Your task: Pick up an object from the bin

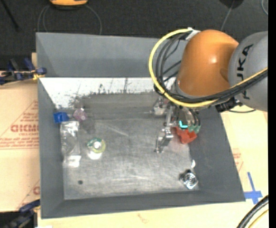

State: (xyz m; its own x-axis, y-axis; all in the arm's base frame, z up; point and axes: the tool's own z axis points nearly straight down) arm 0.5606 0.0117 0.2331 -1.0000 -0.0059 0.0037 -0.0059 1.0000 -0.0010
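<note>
So the claw (161,144) is down low in the bin (128,87), right-of-middle on the floor, hanging under the arm's big orange cover. Honestly can't tell from this angle whether it's apart or together, the metal bits all blur into one another.

Closest thing to it is a red chunky piece (186,136) with a teal bit on top, sitting just beside the claw on the side the arm comes in from. It might be touching, hard to call. It's not visibly in the claw's grip.

Nearer the front wall on that same side there's a small shiny metal thing (189,179). Well away across the bin on the claw's other side: a round white-green cap-looking thing (96,147), a clear plastic packet (69,139), a blue bit (59,117) and a small pinkish piece (80,113).
</note>
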